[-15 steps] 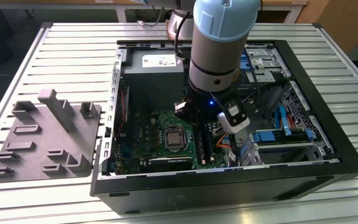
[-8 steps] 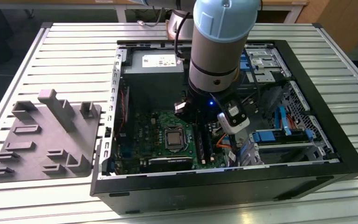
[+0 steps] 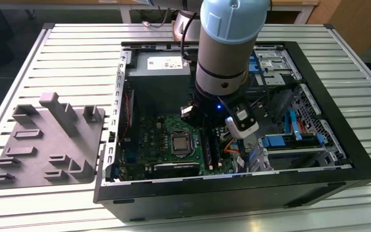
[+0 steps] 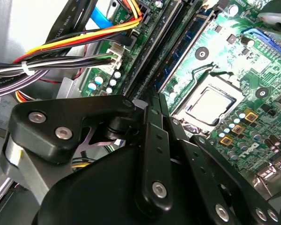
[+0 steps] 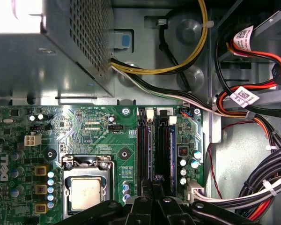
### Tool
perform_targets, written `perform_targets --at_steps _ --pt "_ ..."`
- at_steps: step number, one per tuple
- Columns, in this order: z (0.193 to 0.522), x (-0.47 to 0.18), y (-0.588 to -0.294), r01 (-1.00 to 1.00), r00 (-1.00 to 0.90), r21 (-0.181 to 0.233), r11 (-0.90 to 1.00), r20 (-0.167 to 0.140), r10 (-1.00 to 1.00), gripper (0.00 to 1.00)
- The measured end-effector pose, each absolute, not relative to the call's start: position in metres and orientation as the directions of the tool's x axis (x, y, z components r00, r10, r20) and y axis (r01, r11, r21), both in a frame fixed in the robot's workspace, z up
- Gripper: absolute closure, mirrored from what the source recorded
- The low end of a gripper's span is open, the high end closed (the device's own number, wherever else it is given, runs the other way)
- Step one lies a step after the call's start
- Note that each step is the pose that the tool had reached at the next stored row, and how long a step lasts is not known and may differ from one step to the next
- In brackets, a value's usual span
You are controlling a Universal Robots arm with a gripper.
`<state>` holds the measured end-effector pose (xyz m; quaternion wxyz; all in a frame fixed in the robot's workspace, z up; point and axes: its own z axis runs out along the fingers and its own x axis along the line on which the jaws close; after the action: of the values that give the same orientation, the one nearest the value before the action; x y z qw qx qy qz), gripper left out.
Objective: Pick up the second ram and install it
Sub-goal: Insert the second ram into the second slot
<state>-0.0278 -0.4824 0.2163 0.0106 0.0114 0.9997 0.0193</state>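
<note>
The second ram, a thin dark-blue stick, stands edge-up along one of the long black slots beside the CPU socket. My gripper is down over the middle of that stick, fingers pressed together on it. In the first wrist view the gripper sits right over the slot rows, and the stick's middle is hidden under the fingers. In the exterior view the arm reaches straight down into the open computer case, with the gripper low over the slots right of the CPU socket.
The grey holder tray lies on the slatted table at the exterior view's left. Bundled cables and coloured wires run close beside the slots. The power supply box and drive cages crowd the case.
</note>
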Motion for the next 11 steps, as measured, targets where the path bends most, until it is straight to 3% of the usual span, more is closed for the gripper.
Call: perform_targets --at_steps 5,6,11 --pt "0.2162 -0.0278 -0.4824 0.022 -1.000 0.039 0.999 -0.021 0.023 0.87" --pt "0.2162 -0.0278 -0.4824 0.022 -1.000 0.039 0.999 -0.021 0.023 0.81" --pt "0.2177 -0.0278 -0.4823 0.022 -1.000 0.039 0.999 -0.021 0.023 0.81"
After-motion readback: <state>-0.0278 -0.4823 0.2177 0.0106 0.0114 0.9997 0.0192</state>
